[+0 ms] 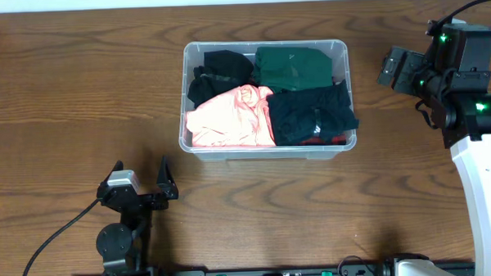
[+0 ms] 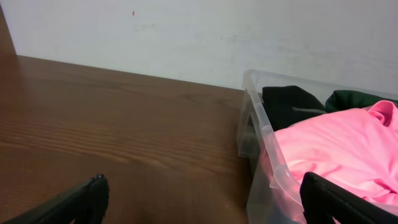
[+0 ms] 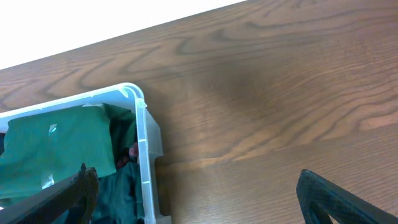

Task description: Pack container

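Clear plastic, the container sits mid-table, already filled with a pink garment, a green one, a black one and a dark one whose edge laps the right rim. Packing looks nearly finished; perhaps only tucking that edge in remains, since no clothing shows outside. The left gripper near the front edge and the right gripper beside the container both stand spread wide, grasping nothing. Nothing blocks either approach.

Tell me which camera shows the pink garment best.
Overhead: the pink garment lies almost whole in the container's front-left part. Left wrist shows only part, cut by the frame edge; right wrist shows none of it.
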Robot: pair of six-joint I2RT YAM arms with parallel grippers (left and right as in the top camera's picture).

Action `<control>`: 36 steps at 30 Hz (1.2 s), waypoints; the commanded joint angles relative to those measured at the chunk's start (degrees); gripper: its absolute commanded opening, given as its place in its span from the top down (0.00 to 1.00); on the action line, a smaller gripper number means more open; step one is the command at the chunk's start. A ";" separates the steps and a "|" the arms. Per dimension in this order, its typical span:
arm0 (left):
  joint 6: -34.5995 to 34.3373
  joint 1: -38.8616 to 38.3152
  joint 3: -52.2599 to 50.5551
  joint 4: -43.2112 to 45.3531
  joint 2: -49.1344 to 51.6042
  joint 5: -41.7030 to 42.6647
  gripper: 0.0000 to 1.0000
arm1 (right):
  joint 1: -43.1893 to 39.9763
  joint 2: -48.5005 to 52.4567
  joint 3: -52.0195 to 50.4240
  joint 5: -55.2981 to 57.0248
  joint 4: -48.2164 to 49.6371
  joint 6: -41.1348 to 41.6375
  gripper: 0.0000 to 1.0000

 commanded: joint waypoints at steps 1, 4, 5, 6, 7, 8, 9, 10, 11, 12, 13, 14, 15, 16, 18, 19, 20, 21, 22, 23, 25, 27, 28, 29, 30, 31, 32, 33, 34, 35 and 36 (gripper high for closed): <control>0.94 -0.17 -0.98 -1.88 -0.37 0.39 0.02 | -0.09 0.35 0.68 2.40 -0.09 -1.99 0.01; 0.94 -0.17 -0.98 -1.88 -0.35 0.37 0.02 | -0.07 -1.53 0.26 4.37 0.24 -2.23 0.01; 0.94 -0.17 -0.98 -1.88 -0.35 0.37 0.02 | -0.07 -2.69 -0.26 3.80 0.90 -2.21 0.01; 0.94 -0.17 -0.98 -1.88 -0.35 0.39 0.02 | -0.02 -4.07 -1.20 2.82 2.03 -2.23 0.01; 0.94 -0.17 -0.98 -1.88 -0.35 0.37 0.02 | 0.04 -5.99 -2.80 1.55 4.13 -2.25 0.01; 0.96 -0.17 -0.98 -1.88 -0.35 0.37 0.02 | 0.20 -7.82 -4.70 0.55 6.64 -2.27 0.01; 0.94 -0.17 -0.98 -1.88 -0.35 0.37 0.02 | 0.42 -10.34 -7.69 -0.92 10.64 -2.56 0.01; 0.94 -0.17 -0.98 -1.88 -0.35 0.37 0.02 | 0.66 -12.63 -10.78 -2.54 14.71 -3.21 0.01; 0.94 -0.17 -0.98 -1.88 -0.35 0.37 0.02 | 0.85 -15.50 -14.82 -4.35 19.89 -3.82 0.01; 0.94 -0.17 -0.98 -1.88 -0.35 0.37 0.02 | 1.03 -18.60 -19.37 -5.68 25.62 -3.98 0.01; 0.94 -0.17 -0.98 -1.88 -0.35 0.37 0.02 | 1.11 -20.85 -22.75 -6.40 29.57 -3.98 0.01; 0.94 -0.17 -0.98 -1.88 -0.35 0.37 0.02 | 1.22 -24.04 -27.52 -7.39 34.84 -3.93 0.01; 0.94 -0.17 -0.98 -1.88 -0.35 0.37 0.02 | 1.36 -26.71 -31.58 -7.91 39.08 -3.91 0.01; 0.94 -0.17 -0.98 -1.88 -0.35 0.37 0.02 | 1.57 -29.46 -35.52 -8.00 42.97 -3.72 0.01; 0.94 -0.17 -0.98 -1.88 -0.35 0.37 0.02 | 2.16 -35.67 -43.78 -8.00 49.70 -3.72 0.01; 0.94 -0.17 -0.98 -1.88 -0.35 0.37 0.02 | 2.45 -38.12 -46.84 -7.98 51.63 -3.74 0.01; 0.94 -0.17 -0.98 -1.88 -0.35 0.37 0.02 | 2.75 -40.72 -50.01 -7.67 53.35 -3.74 0.01; 0.96 -0.17 -0.98 -1.88 -0.35 0.37 0.02 | 3.06 -43.06 -52.85 -7.21 54.55 -3.74 0.01; 0.94 -0.17 -0.98 -1.88 -0.35 0.39 0.02 | 3.34 -44.94 -55.06 -6.69 55.04 -3.74 0.01; 0.94 -0.17 -0.98 -1.88 -0.35 0.37 0.02 | 3.65 -46.88 -57.07 -5.84 55.04 -3.74 0.01; 0.94 -0.17 -0.98 -1.88 -0.35 0.37 0.02 | 4.48 -51.28 -60.87 -4.11 54.27 -3.76 0.01; 0.94 -0.17 -0.98 -1.88 -0.35 0.37 0.02 | 5.29 -55.54 -64.39 -2.89 53.68 -3.80 0.01; 0.96 -0.17 -0.98 -1.88 -0.35 0.39 0.02 | 5.53 -57.75 -66.20 -2.60 53.44 -3.78 0.01; 0.94 -0.17 -0.98 -1.88 -0.35 0.37 0.02 | 5.60 -59.54 -67.73 -2.60 53.24 -3.78 0.01; 0.94 -0.17 -0.98 -1.88 -0.35 0.37 0.02 | 5.60 -61.20 -69.18 -2.62 53.24 -3.78 0.01; 0.96 -0.17 -0.98 -1.88 -0.35 0.37 0.02 | 5.60 -62.73 -70.58 -2.62 53.20 -3.78 0.01; 0.94 -0.17 -0.98 -1.88 -0.35 0.37 0.02 | 5.60 -64.48 -72.15 -2.62 53.00 -3.78 0.01; 0.96 -0.17 -0.98 -1.88 -0.35 0.37 0.02 | 5.60 -65.46 -73.05 -2.62 52.76 -3.76 0.01; 0.96 -0.17 -0.98 -1.88 -0.35 0.37 0.02 | 5.60 -66.64 -74.07 -2.62 52.26 -3.76 0.01; 0.94 -0.17 -0.98 -1.88 -0.35 0.37 0.02 | 5.60 -67.41 -74.71 -2.62 51.74 -3.76 0.01; 0.94 -0.17 -0.98 -1.88 -0.35 0.39 0.02 | 5.60 -68.11 -75.19 -2.64 50.90 -3.76 0.01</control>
